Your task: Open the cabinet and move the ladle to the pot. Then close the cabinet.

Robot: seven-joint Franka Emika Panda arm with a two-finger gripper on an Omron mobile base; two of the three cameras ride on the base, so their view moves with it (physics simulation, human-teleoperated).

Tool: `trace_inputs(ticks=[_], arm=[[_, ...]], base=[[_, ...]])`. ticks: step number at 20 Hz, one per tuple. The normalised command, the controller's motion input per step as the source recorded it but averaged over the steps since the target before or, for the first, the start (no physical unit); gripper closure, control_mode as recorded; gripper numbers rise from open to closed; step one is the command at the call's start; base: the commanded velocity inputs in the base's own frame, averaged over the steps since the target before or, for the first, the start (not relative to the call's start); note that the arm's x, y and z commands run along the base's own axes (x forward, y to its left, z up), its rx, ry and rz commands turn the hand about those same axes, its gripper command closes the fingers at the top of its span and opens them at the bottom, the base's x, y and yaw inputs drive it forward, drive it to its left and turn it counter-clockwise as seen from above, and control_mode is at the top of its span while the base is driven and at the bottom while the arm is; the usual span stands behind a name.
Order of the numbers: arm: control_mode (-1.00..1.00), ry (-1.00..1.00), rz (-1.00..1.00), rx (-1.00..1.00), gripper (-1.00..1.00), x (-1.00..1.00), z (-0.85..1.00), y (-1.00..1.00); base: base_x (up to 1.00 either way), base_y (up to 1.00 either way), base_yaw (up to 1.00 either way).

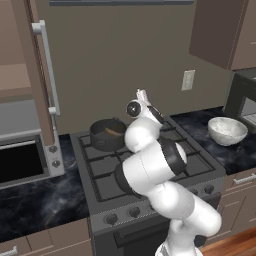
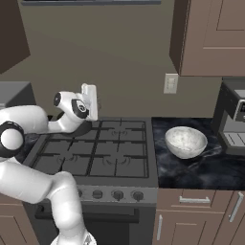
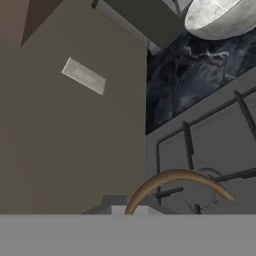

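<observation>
The arm is reaching over the far left part of the stove (image 1: 150, 165), and its claw (image 1: 142, 96) is pointing to the right near the back wall, just right of the pot (image 1: 107, 134). The claw is pressed together; the hand view is showing the thin curved brown handle of the ladle (image 3: 180, 182) arching out from the bottom edge, so the claw seems to be pinching the ladle, though the grip itself is lying hidden. The pot is sitting on the far left burner, and a brown shape is showing inside it.

The cabinet (image 1: 37, 75) is standing open at the far left, its door edge with the long silver handle jutting out toward the near side above the microwave (image 1: 25, 155) and the dark desk (image 1: 45, 205). The door's edge is hanging left of the pot, apart from the arm.

To the right, a white bowl (image 2: 185, 141) is resting on the desk near the stove's right edge. The near burners are lying bare, leaving open room in front of the pot.
</observation>
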Motion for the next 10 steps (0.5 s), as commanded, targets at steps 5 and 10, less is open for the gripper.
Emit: trace_inputs(ticks=[5, 10], arm=[[-1.00, 0.02, 0.00, 0.00, 1.00, 0.08, -0.23, 0.01], [-1.00, 0.00, 0.00, 0.00, 1.00, 0.14, -0.15, 0.02]], base=[[0.00, 0.00, 0.00], [0.00, 0.00, 0.00]])
